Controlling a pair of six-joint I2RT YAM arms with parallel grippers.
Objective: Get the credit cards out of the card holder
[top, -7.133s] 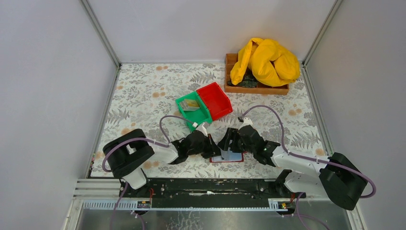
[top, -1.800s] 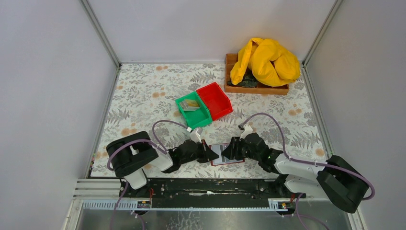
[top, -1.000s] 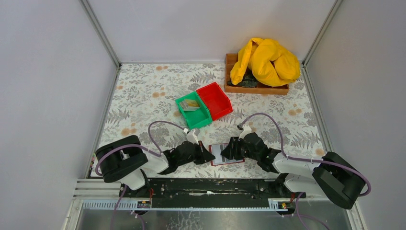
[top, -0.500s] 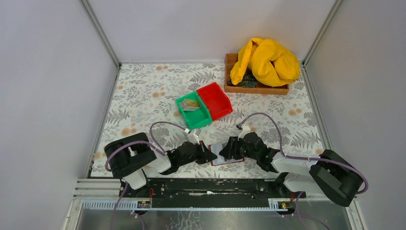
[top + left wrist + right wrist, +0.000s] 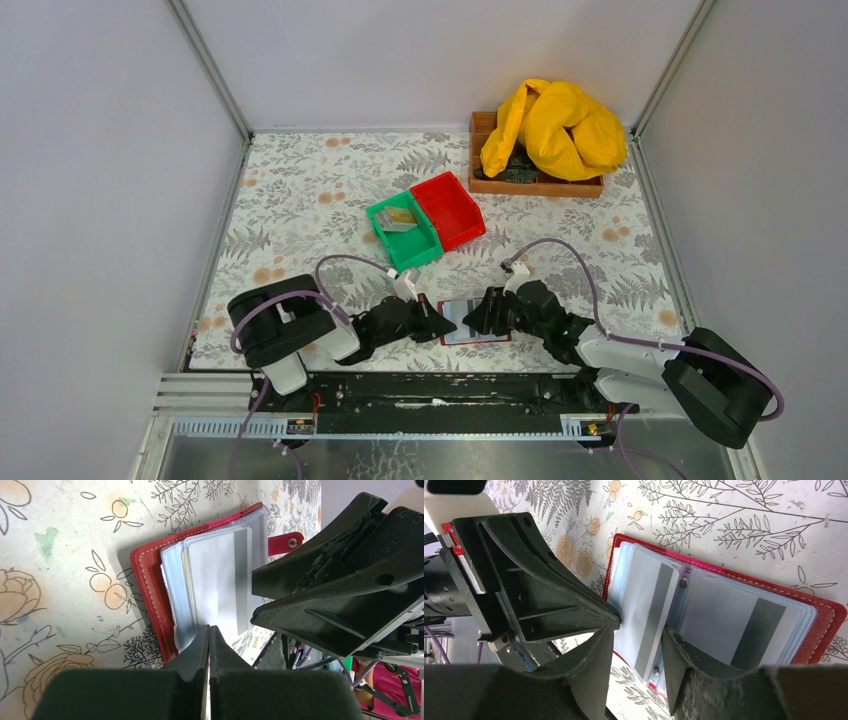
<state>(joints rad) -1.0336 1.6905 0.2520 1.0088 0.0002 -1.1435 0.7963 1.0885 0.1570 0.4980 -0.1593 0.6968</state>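
L gripper (image 5: pixel 209 636) clenched, tip at holder (image 5: pixel 820 625) edge. R gripper (image 5: pixel 636 652) spread astride striped card (image 5: pixel 646 615), no grip yet. Should nip its free edge and slide it straight out.

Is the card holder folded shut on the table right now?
No, in the right wrist view the card holder lies opened flat on the table, its clear sleeves and the striped credit cards facing up.

Plain pale grey walls (image 5: pixel 430 60) on three sides, joined at the corners by aluminium posts (image 5: pixel 212 75). Below, a table (image 5: pixel 300 170) covered with cloth printed in ferns and orange flowers. Along near edge, metal rail (image 5: pixel 200 388). Soft, even light.
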